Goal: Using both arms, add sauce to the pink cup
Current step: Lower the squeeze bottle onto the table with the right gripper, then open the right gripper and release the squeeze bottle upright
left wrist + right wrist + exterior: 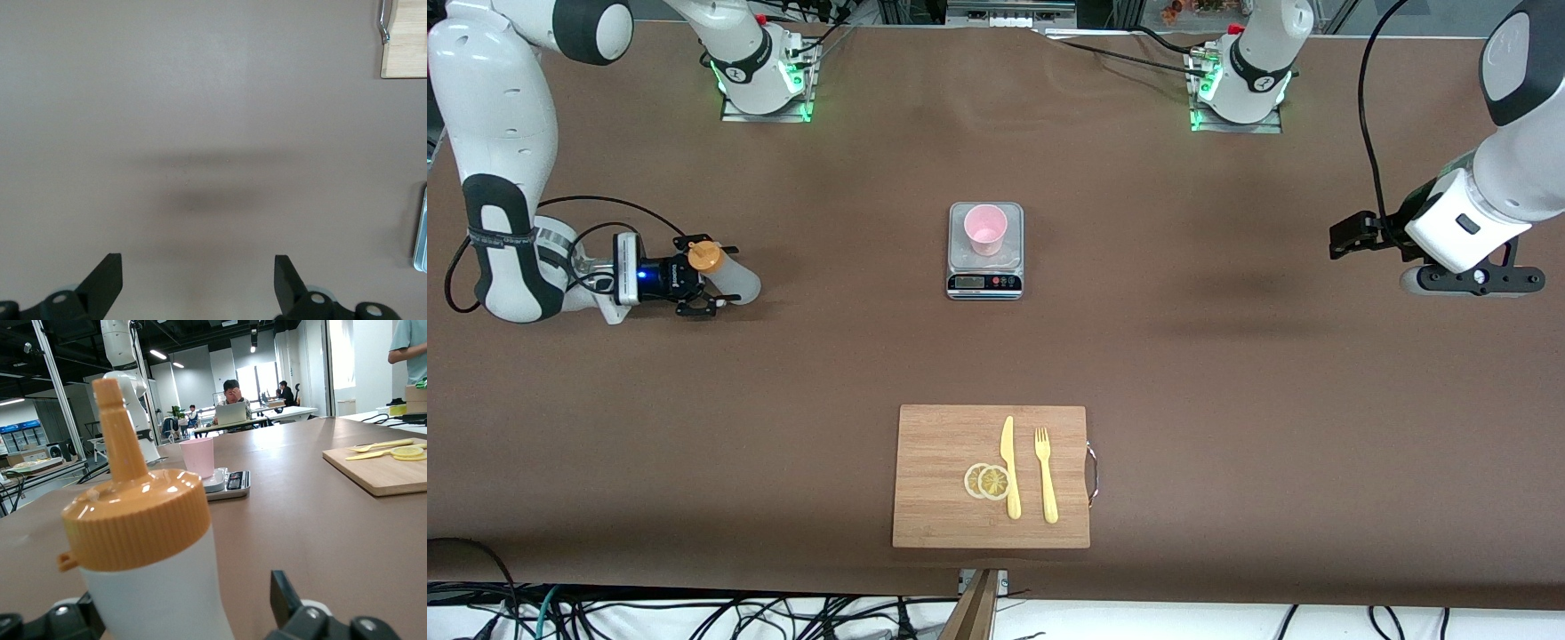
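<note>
My right gripper (713,278) stands spread around the sauce (725,274) at frame left — my left gripper (198,283) hangs open, waiting.

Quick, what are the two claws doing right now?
Left gripper: open, empty, over bare table.
Right gripper: open around the sauce bottle, not squeezing it.

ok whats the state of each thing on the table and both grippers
sauce: upright on the table, capped, between the right gripper's open fingers
right gripper: open around the sauce
left gripper: open, empty, over bare table
pink cup: upright on the scale
scale: display facing the front camera, reading unreadable
board: flat, carrying knife, fork, two lemon slices
</note>
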Motion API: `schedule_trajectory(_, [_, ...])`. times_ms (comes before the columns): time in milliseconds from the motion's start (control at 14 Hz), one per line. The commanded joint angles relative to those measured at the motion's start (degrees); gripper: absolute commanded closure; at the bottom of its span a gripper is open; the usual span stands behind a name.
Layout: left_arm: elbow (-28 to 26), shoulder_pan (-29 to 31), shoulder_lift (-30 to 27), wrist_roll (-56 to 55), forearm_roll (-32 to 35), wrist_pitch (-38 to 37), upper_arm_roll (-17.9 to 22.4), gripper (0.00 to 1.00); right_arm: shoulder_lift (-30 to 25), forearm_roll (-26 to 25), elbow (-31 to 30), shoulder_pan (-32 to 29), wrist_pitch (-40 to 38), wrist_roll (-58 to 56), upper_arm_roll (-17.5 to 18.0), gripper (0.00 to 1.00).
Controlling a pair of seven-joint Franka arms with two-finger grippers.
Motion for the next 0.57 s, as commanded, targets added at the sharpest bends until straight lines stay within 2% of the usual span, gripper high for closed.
schedule_trajectory(0, [1.3,0.5,0.5,1.1,0.3,-0.9,-0.4,0.0,-0.4,0.6,2.0,-2.8,-1.2,2.4,0.6,0.0])
schedule_trajectory(358, [1.3,0.5,0.5,1.1,0.3,-0.9,-0.4,0.0,-0.9,-2.9,8.1,-10.2,-1.4,6.1,0.4,0.0])
schedule_trajectory(502, [1.3,0.5,0.4,1.1,0.3,-0.9,-0.4,0.0,-0.9,-4.9,11.3,-12.3,-4.2,10.5,0.3,0.0])
